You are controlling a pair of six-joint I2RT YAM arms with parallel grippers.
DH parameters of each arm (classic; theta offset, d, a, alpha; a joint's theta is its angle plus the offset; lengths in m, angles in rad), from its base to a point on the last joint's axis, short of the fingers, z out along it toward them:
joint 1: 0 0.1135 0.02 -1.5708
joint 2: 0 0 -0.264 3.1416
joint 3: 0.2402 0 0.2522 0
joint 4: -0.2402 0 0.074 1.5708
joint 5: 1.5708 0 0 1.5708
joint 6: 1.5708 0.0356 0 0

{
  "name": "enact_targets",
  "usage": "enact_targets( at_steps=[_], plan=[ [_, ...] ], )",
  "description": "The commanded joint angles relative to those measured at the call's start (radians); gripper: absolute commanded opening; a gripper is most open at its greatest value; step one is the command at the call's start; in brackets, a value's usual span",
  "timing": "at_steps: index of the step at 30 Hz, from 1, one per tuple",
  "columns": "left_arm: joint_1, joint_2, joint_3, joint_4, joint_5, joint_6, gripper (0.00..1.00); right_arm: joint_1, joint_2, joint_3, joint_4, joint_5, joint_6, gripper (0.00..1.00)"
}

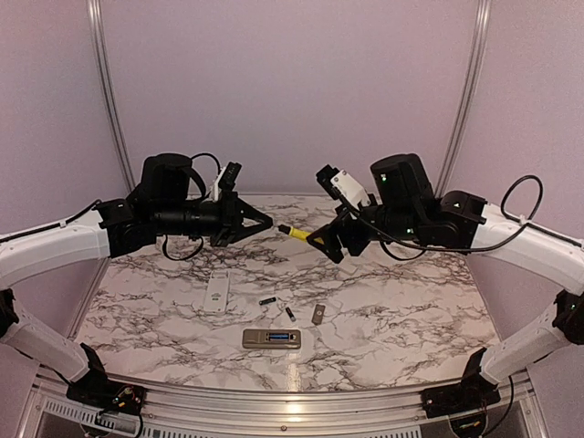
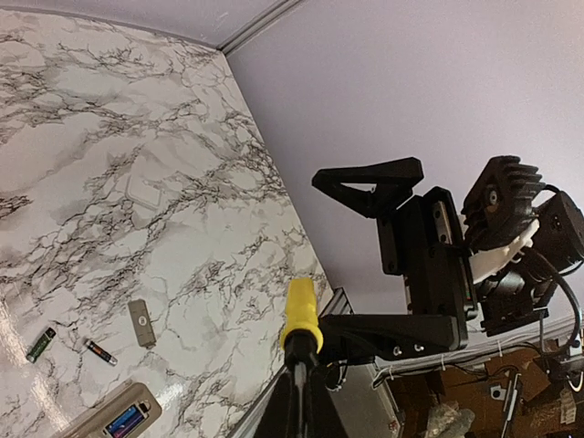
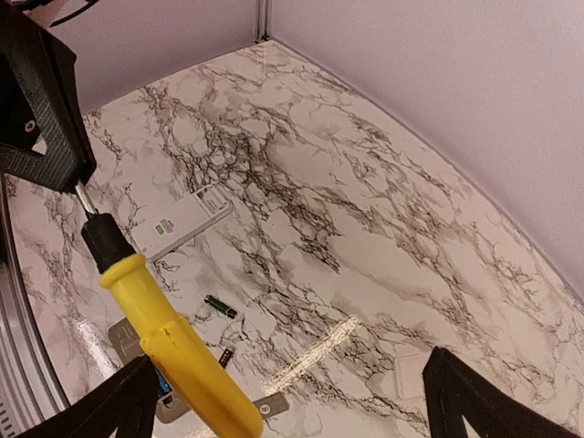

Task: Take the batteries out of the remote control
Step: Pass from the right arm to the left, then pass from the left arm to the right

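The grey remote control (image 1: 271,338) lies near the front edge with its compartment open and one bluish battery (image 2: 126,421) still inside. Two loose batteries (image 1: 267,300) (image 1: 290,313) rest on the marble behind it; the wrist views show them too (image 2: 40,345) (image 3: 220,307). My left gripper (image 1: 263,222) hangs high over the table, shut on the metal shaft of a yellow-handled screwdriver (image 1: 294,232). My right gripper (image 1: 321,210) faces it, open wide. The yellow handle (image 3: 173,351) lies against one of its fingers (image 3: 100,411), far from the other (image 3: 474,401).
A small flat grey cover plate (image 1: 318,315) lies right of the loose batteries. A white flat device (image 1: 217,292) sits to their left. Purple walls with metal rails enclose the marble table (image 1: 411,301) on three sides.
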Motion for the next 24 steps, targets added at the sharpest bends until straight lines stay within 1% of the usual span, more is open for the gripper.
enact_targets(
  at_steps=[1, 7, 9, 13, 17, 22, 24],
  plan=[
    [0.023, -0.058, -0.027, -0.07, -0.121, 0.036, 0.0, -0.07, 0.01, 0.066, 0.009, -0.01, 0.139, 0.99],
    [0.044, -0.074, -0.034, -0.051, -0.122, 0.033, 0.0, -0.191, 0.021, 0.095, 0.003, -0.191, 0.281, 0.99],
    [0.045, -0.074, -0.038, -0.007, -0.101, 0.025, 0.0, -0.229, 0.032, 0.103, 0.006, -0.245, 0.345, 0.99],
    [0.048, -0.069, -0.039, 0.099, -0.055, 0.0, 0.0, -0.288, 0.039, 0.109, 0.008, -0.288, 0.503, 0.99],
    [0.048, -0.053, -0.036, 0.18, -0.013, -0.027, 0.0, -0.319, 0.021, 0.081, 0.075, -0.392, 0.621, 0.99],
    [0.048, -0.031, -0.028, 0.293, 0.035, -0.074, 0.0, -0.331, -0.002, 0.049, 0.18, -0.544, 0.715, 0.99],
    [0.048, -0.027, -0.015, 0.308, 0.039, -0.086, 0.0, -0.331, -0.009, 0.037, 0.229, -0.592, 0.755, 0.99]
  ],
)
